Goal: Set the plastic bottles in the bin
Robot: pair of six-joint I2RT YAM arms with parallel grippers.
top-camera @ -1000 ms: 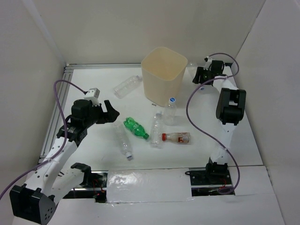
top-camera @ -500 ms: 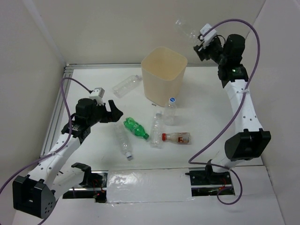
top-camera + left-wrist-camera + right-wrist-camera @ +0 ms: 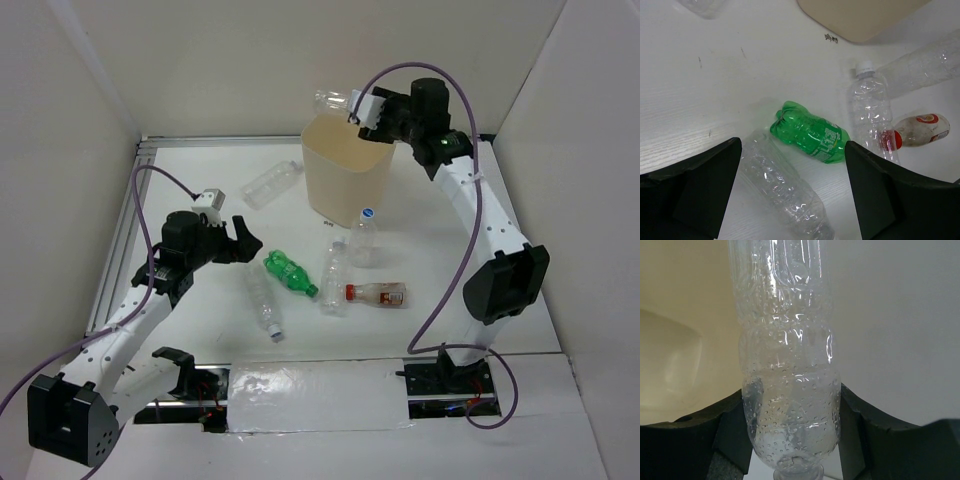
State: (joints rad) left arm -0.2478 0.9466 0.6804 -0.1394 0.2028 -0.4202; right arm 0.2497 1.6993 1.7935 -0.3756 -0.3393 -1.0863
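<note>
My right gripper (image 3: 368, 108) is shut on a clear bottle (image 3: 330, 99) and holds it level over the far rim of the beige bin (image 3: 345, 165). In the right wrist view the bottle (image 3: 787, 355) fills the gap between the pads, with the bin's inner wall (image 3: 675, 340) at left. My left gripper (image 3: 238, 238) is open and empty, above the table left of a green bottle (image 3: 289, 273). In the left wrist view a clear bottle (image 3: 782, 187) lies between the open fingers, the green bottle (image 3: 812, 132) beyond it.
More bottles lie on the table: a clear one (image 3: 271, 184) left of the bin, one with a blue cap (image 3: 363, 238) upright by the bin, a clear one (image 3: 334, 277), a red-labelled one (image 3: 377, 293) and another clear one (image 3: 262, 301).
My right arm has swung left with the clear bottle, from the far right corner to above the bin's far rim. My left gripper has moved slightly right.
</note>
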